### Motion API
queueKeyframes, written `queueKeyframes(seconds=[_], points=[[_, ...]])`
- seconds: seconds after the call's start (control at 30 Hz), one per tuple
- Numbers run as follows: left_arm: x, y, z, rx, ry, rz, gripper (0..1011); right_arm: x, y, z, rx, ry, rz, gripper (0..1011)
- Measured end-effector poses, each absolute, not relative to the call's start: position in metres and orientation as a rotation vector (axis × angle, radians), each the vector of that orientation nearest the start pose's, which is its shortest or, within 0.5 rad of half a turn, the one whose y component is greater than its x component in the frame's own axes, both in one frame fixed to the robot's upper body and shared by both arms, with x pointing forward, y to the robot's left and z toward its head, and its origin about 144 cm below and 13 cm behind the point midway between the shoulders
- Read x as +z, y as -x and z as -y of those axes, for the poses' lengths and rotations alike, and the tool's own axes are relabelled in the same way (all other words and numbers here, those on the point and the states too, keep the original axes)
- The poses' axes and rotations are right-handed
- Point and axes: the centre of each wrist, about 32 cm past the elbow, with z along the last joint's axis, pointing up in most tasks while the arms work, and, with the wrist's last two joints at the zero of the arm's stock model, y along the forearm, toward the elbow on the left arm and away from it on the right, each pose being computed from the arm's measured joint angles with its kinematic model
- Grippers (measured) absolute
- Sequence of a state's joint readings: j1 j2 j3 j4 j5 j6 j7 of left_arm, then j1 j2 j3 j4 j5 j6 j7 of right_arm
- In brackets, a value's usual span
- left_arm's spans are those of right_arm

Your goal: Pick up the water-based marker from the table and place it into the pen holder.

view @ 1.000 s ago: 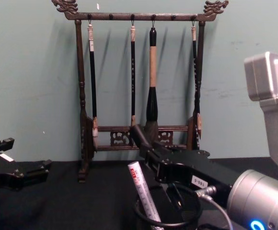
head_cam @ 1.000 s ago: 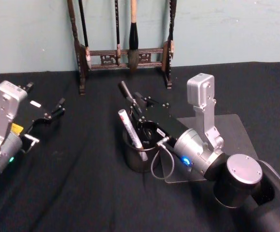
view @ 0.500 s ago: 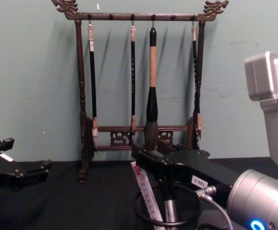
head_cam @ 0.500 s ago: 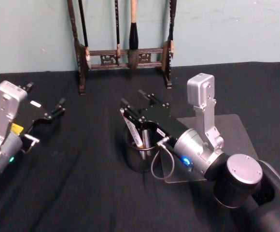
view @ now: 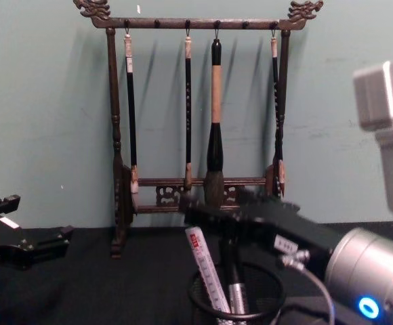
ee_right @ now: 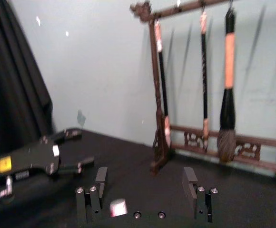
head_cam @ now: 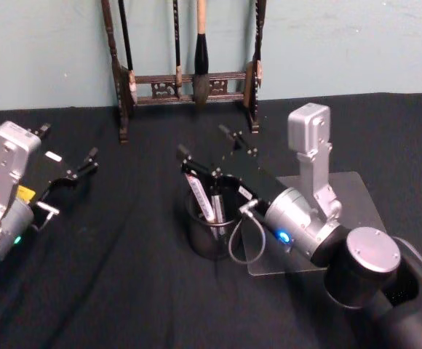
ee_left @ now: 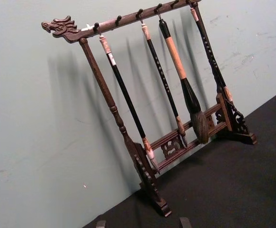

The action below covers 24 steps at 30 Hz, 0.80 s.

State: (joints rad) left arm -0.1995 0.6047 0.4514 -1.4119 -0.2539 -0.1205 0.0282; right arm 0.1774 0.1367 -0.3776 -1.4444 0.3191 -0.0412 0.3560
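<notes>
Water-based marker (view: 207, 279) leaning inside the wire-mesh pen holder (head_cam: 205, 246) on the table (head_cam: 124, 291), right gripper (head_cam: 201, 140) just above it with fingers spread and empty, left gripper (head_cam: 75, 183) parked likewise spread at the left: a sideways withdrawal could catch the marker's protruding top and tip the holder over.

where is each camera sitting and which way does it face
Head: up high, looking down at the table; left gripper at left, right gripper above the pen holder.
Chest: lower, facing forward at the brush rack; both grippers show.
Left wrist: on the left arm, facing the brush rack; own fingertips show.
Right wrist: on the right arm, facing the brush rack; own fingers, left gripper beyond.
Shared: head and chest show the white marker in the pen holder.
</notes>
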Motion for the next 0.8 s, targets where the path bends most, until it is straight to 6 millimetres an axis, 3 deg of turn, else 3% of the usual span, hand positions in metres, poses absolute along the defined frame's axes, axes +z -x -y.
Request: queueKeyframes(seconds=[0.23, 0.37, 0.8], points=[[1.14, -0.489, -0.31, 1.248, -0.304, 0.285, 1001, 1.166, -0.497, 0.167, -0.933, -0.179, -0.048, 1002], [1.14, -0.489, -0.31, 1.248, -0.304, 0.285, 1001, 1.172, -0.503, 0.183, -1.032, -0.189, -0.014, 1002], [1.14, -0.489, -0.31, 1.248, -0.305, 0.285, 1001, 1.151, -0.505, 0.231, -1.264, -0.043, 0.064, 1002]])
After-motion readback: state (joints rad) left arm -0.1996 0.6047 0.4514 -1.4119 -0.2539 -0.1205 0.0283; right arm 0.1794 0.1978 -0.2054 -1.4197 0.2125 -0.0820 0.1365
